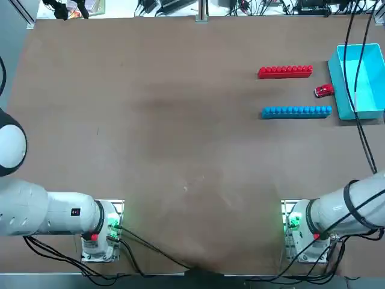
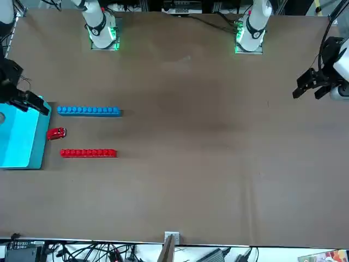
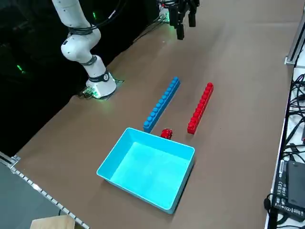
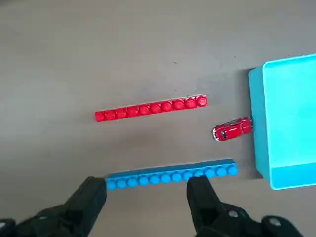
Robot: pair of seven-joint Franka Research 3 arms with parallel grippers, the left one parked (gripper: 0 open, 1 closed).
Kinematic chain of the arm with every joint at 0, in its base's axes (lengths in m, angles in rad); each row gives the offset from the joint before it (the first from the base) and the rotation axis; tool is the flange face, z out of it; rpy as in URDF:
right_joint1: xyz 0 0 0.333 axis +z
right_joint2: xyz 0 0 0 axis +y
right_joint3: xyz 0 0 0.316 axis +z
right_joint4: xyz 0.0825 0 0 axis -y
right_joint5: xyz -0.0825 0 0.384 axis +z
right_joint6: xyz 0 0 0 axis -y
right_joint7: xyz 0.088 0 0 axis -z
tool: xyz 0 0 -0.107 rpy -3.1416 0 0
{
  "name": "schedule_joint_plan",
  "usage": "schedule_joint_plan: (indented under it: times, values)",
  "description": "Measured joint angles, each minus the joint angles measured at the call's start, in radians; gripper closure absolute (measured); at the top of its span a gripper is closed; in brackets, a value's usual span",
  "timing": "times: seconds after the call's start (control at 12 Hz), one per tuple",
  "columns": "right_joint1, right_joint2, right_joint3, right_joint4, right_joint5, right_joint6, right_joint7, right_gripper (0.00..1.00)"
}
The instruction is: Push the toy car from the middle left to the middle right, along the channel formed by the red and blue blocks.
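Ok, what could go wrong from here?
The toy car sits at the light-blue box's side wall, past the red bar's end, so any further push would likely shove the box or wedge the car. The right gripper hovers with open fingers by the blue bar; lowering there might knock that bar out of line.

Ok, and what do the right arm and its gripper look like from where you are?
The right arm is glossy white and rounded, with dark bands around it, black cables along it, and a green glow and a small red part at its base. The right gripper, above the table by the blue bar, is black, with two blocky fingers and silvery screws.
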Motion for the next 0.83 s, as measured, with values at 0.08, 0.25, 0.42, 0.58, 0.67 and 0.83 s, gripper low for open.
schedule_joint_plan:
  times: [0.08, 0.25, 0.42, 0.58, 0.67, 0.83]
  values:
    - [-0.009, -0.013, 0.000, -0.005, 0.000, -0.007, -0.036, 0.00]
    - [-0.024, -0.034, 0.000, -0.009, 0.000, -0.021, -0.060, 0.00]
    - [-0.024, -0.051, 0.008, -0.009, 0.000, -0.024, -0.061, 0.00]
    - [-0.020, -0.066, 0.019, -0.010, 0.000, -0.028, -0.061, 0.00]
    - [-0.018, -0.076, 0.022, -0.010, 0.000, -0.043, -0.061, 0.00]
    - [-0.012, -0.096, 0.026, -0.013, 0.000, -0.086, -0.062, 0.00]
